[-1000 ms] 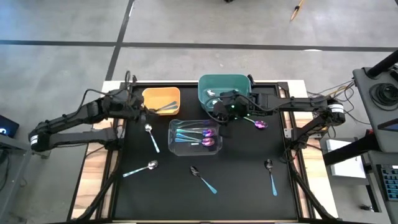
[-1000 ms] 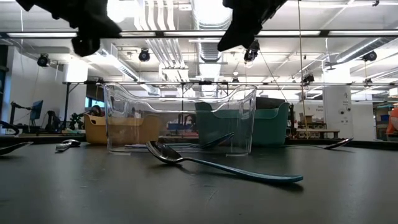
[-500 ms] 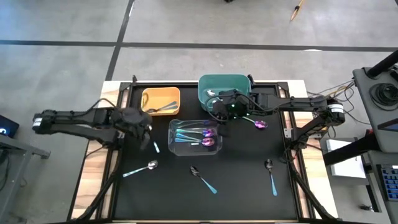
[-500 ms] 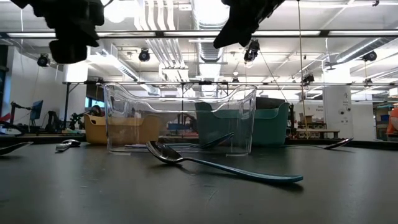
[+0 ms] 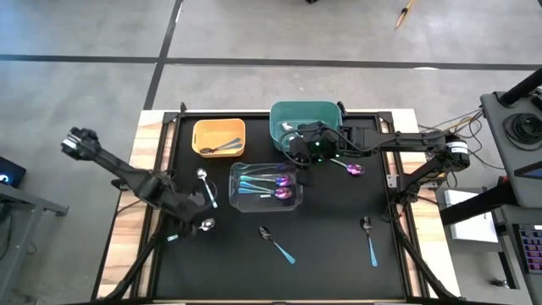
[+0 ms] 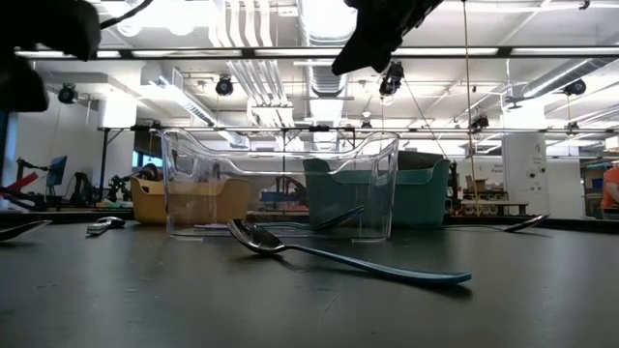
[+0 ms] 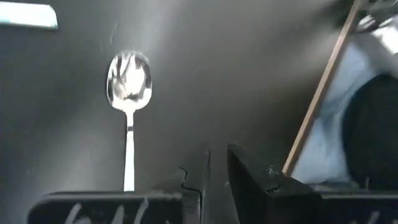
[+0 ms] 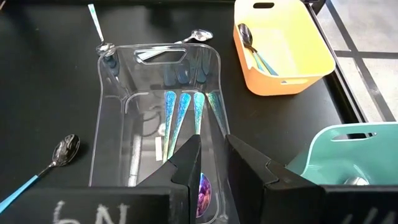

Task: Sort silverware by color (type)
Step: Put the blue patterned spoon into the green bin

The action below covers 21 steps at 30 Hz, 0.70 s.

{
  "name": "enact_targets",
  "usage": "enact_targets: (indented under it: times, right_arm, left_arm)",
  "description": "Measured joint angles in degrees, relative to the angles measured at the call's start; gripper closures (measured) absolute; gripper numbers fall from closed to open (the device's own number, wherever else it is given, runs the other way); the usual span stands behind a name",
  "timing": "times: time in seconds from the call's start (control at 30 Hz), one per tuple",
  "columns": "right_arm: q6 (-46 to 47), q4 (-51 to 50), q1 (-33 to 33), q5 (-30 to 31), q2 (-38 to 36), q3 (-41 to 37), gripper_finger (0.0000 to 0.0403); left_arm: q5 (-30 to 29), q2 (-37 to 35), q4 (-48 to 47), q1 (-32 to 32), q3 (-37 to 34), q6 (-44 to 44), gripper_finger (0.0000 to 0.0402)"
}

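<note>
— Where are the spoons?

— Scattered on a black table (image 5: 339, 254), and in three bins at the far side. An orange bin (image 5: 199, 140) on the left holds silver spoons. A clear bin (image 5: 235, 191) in the middle holds purple-bowled spoons (image 5: 279, 187). A teal bin (image 5: 279, 114) stands behind it. Loose on the table are a silver spoon (image 5: 190, 230) near left, another silver one (image 5: 206, 186) just left of the clear bin, a dark spoon (image 5: 276, 243) near the middle, a second dark one (image 5: 369, 239) near right, and a purple spoon (image 5: 351, 169) right of the clear bin.

— And the grippers?

— The left gripper (image 5: 201, 213) hangs just above the near-left silver spoon – fingers almost together, only a thin slit between them, holding nothing. The right gripper (image 5: 302, 155) hovers where the teal and clear bins meet, likewise nearly closed and empty.
</note>
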Motion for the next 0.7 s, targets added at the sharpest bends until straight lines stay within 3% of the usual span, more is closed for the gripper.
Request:
enact_targets:
  times: [0.4, 0.7]
  right_arm:
    - [0.4, 0.5, 0.0, 0.0, 0.0, 0.0, 0.0339]
    - [0.4, 1.3, 0.0, 0.0, 0.0, 0.0, 0.0340]
  left_arm:
    - [-9.5, 7.6, 0.7, -13.2, 0.0, -3.3, 0.0363]
    - [-13.5, 12.3, -0.2, -15.0, 0.0, -4.3, 0.0363]
